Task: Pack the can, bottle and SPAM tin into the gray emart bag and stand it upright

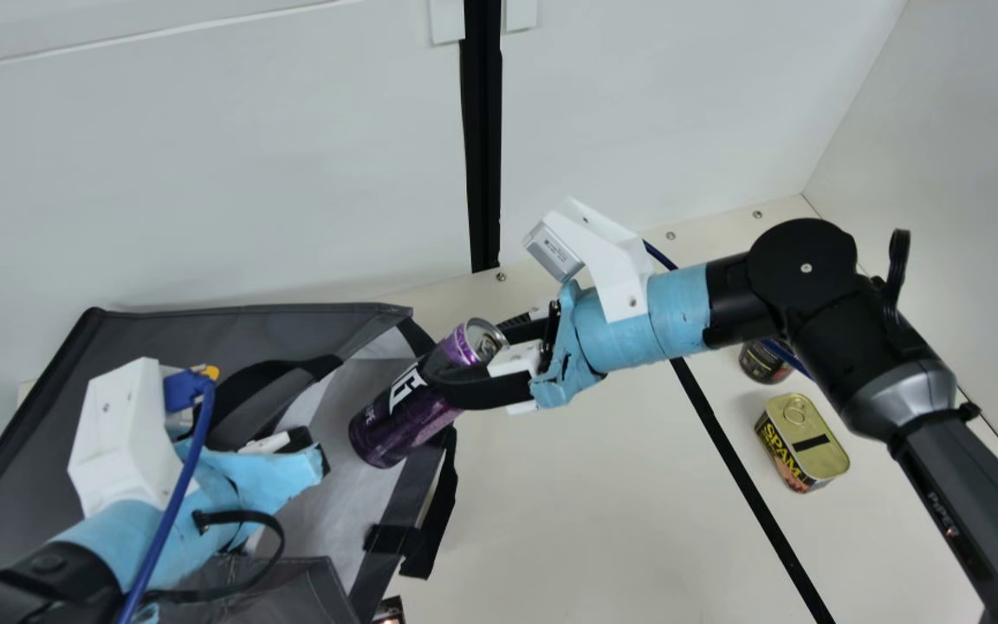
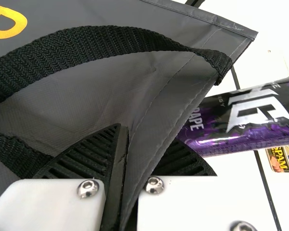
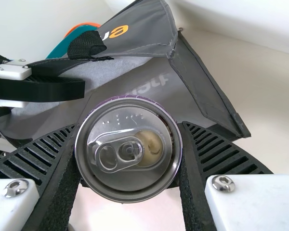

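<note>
While my left claw (image 2: 145,138) pinches the edge of the gray emart bag (image 1: 178,334), my right claw (image 3: 129,144) grips the purple grape drink can (image 1: 404,407), tilted with its base at the bag's mouth. I judge this to be the can-packing step: next I should feed it deeper before letting go, leaving the SPAM tin (image 1: 802,442), near the right edge of the counter (image 1: 594,503), for later.
</note>
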Controlling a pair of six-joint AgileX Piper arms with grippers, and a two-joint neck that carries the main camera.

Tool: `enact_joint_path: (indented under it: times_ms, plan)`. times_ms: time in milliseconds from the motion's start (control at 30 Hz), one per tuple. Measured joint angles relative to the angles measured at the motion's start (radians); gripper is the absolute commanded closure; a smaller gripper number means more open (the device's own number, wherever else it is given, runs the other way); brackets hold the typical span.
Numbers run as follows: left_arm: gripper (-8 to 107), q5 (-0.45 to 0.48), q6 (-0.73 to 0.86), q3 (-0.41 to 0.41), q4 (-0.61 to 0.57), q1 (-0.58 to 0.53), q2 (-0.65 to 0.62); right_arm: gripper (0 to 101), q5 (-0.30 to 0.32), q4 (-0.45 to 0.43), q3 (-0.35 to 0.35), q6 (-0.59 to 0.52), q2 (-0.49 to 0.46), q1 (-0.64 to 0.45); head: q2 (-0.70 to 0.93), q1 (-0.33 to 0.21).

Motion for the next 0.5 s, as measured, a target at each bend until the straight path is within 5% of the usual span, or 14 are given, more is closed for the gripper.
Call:
enact_joint_path:
  times_ms: [500]
  plan:
    - [107,0.0,0.0,0.0,0.0,0.0,0.0,101,0.0,0.013,-0.013,-0.002,0.046,0.039,-0.002,0.0]
